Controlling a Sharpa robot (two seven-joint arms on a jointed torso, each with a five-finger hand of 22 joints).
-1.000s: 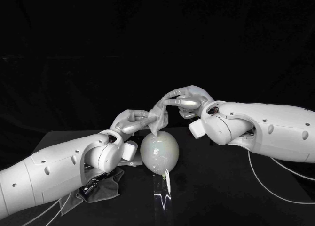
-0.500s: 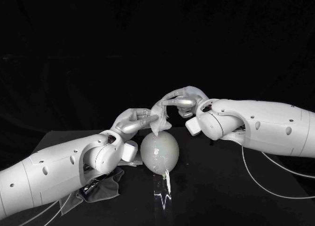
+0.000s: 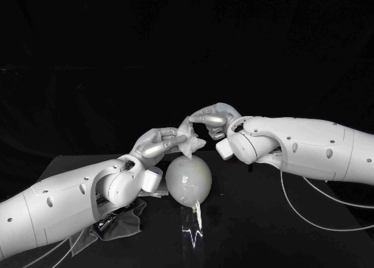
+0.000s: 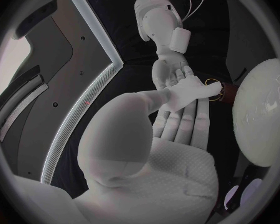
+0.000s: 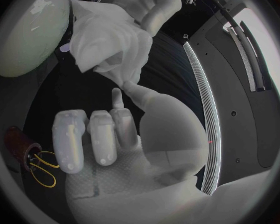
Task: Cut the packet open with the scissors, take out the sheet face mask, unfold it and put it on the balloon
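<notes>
Left hand (image 3: 159,144), left of centre in the head view, pinches the lower edge of the sheet mask (image 3: 190,142). Just below it the balloon (image 3: 190,178) stands on the surface (image 3: 259,223). Right hand (image 3: 212,119), further back, pinches the mask's top. Within 1 second the 2 hands have closed in, bunching the mask over the balloon, so unfolding likely remains unfinished.

The head camera looks down from above at the desk (image 3: 252,237), far enough back to take in both arms, with the balloon (image 3: 190,178) near mid-picture. Each wrist camera sits close behind its own palm and looks along the fingers of the left robot hand (image 4: 160,143) or the right robot hand (image 5: 115,139). All three views share the balloon and the sheet mask (image 5: 109,40) held between both robot hands.
</notes>
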